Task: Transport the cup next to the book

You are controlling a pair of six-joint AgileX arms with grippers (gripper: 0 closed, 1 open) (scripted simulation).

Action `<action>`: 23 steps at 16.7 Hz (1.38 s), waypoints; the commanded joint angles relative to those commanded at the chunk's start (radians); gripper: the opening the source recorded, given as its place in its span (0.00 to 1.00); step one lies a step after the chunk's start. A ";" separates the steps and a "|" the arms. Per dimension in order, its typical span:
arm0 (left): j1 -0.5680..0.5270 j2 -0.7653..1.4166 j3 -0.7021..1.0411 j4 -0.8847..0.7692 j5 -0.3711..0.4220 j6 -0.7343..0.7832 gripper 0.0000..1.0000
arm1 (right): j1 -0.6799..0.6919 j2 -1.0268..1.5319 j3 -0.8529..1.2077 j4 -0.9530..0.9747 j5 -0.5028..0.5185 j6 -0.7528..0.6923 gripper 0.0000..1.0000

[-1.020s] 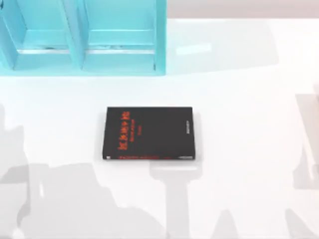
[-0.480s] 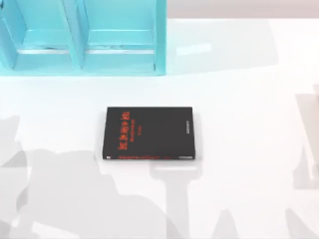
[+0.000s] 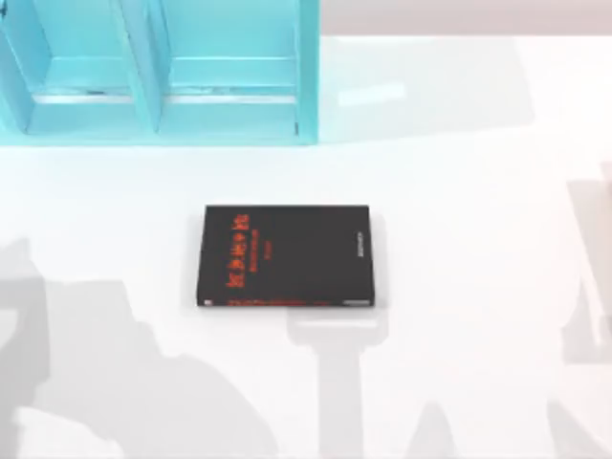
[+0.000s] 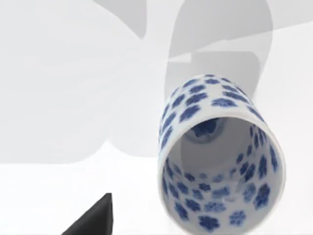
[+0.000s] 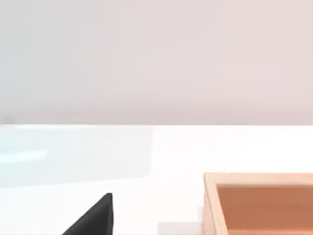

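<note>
The black book (image 3: 285,254) with red lettering lies flat near the middle of the table in the top view. The white cup (image 4: 220,156) with blue speckles sits close in the left wrist view on the white table, its open mouth turned toward the camera. A dark part of my left gripper (image 4: 93,218) shows beside the cup, apart from it. In the right wrist view, a dark part of my right gripper (image 5: 93,218) hangs over bare table.
A turquoise shelf unit (image 3: 153,76) stands at the back left of the table. An open wooden box (image 5: 259,200) appears in the right wrist view. Arm shadows fall across the front of the table.
The shadow at the table's front left has shifted and changed shape. The book has not moved.
</note>
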 joint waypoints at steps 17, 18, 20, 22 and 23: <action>0.004 0.052 -0.124 0.166 0.000 0.005 0.40 | 0.000 0.000 0.000 0.000 0.000 0.000 1.00; 0.004 0.052 -0.124 0.166 0.000 0.005 0.32 | 0.000 0.000 0.000 0.000 0.000 0.000 1.00; 0.004 0.052 -0.124 0.166 0.000 0.005 0.17 | 0.000 0.000 0.000 0.000 0.000 0.000 1.00; 0.004 0.052 -0.124 0.166 0.000 0.005 0.02 | 0.000 0.000 0.000 0.000 0.000 0.000 1.00; 0.004 0.052 -0.124 0.166 0.000 0.005 0.00 | 0.000 0.000 0.000 0.000 0.000 0.000 1.00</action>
